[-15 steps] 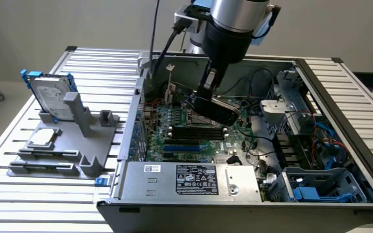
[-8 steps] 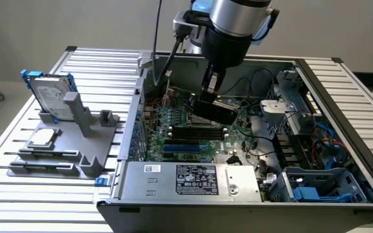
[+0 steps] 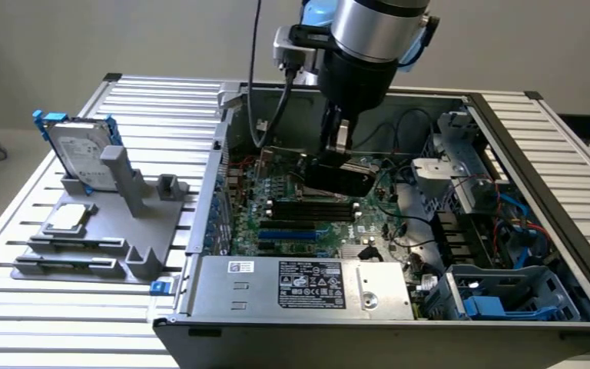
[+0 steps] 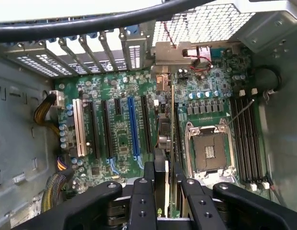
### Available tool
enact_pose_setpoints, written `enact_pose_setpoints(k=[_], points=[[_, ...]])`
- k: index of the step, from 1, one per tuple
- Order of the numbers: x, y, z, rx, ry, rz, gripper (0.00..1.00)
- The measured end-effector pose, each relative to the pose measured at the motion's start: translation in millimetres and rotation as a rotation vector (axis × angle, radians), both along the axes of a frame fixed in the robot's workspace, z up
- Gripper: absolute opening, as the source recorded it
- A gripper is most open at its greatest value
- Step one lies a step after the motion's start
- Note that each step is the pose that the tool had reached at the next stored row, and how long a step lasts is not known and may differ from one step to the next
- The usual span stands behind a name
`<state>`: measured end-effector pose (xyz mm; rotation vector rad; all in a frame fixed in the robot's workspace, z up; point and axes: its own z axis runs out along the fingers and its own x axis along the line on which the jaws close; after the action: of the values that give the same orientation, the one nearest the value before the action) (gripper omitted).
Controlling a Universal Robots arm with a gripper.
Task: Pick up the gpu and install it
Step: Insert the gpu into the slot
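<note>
The gpu hangs inside the open computer case, its black shroud showing just above the motherboard. My gripper is shut on it from above. In the wrist view the gpu appears edge-on between my two black fingers, with its silver bracket end toward the case's rear slot openings. It stands upright over the board, between the black expansion slots and the processor socket. Whether its edge touches a slot I cannot tell.
On the exterior view's left, a grey fixture carries a silver hard drive with blue rails and a small silver processor chip. A power supply sits along the case's near edge. Cables and drive bays crowd the right side.
</note>
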<state>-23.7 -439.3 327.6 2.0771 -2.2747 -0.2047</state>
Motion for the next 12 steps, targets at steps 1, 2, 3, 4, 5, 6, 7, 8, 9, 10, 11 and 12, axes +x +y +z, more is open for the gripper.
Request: enact_pose_setpoints(k=[1, 2, 3, 4, 5, 6, 7, 8, 9, 10, 11, 12], points=[[0.0, -0.3, -0.2, -0.0001, -0.0013, 0.012, 0.26], [-0.3, -0.7, -0.3, -0.0002, -0.004, 0.017, 0.26], [-1.0, -1.1, -0.5, -0.0006, -0.0101, 0.018, 0.26], [-2.4, -1.5, -0.8, -0.0006, -0.02, 0.019, 0.26], [-3.9, -1.8, -1.0, -0.001, -0.0323, 0.019, 0.26], [-5.4, -2.2, -1.1, -0.0017, -0.0463, 0.019, 0.26], [-7.0, -2.5, -1.2, -0.0023, -0.0609, 0.019, 0.26], [-8.6, -2.9, -1.3, -0.003, -0.0747, 0.02, 0.26], [-9.8, -3.3, -1.4, -0.0037, -0.0854, 0.02, 0.26], [-10.7, -3.6, -1.5, -0.0041, -0.0925, 0.021, 0.26], [-11.0, -4.0, -1.7, -0.0041, -0.0959, 0.023, 0.26], [-11.1, -4.5, -1.9, -0.0039, -0.0962, 0.027, 0.26]])
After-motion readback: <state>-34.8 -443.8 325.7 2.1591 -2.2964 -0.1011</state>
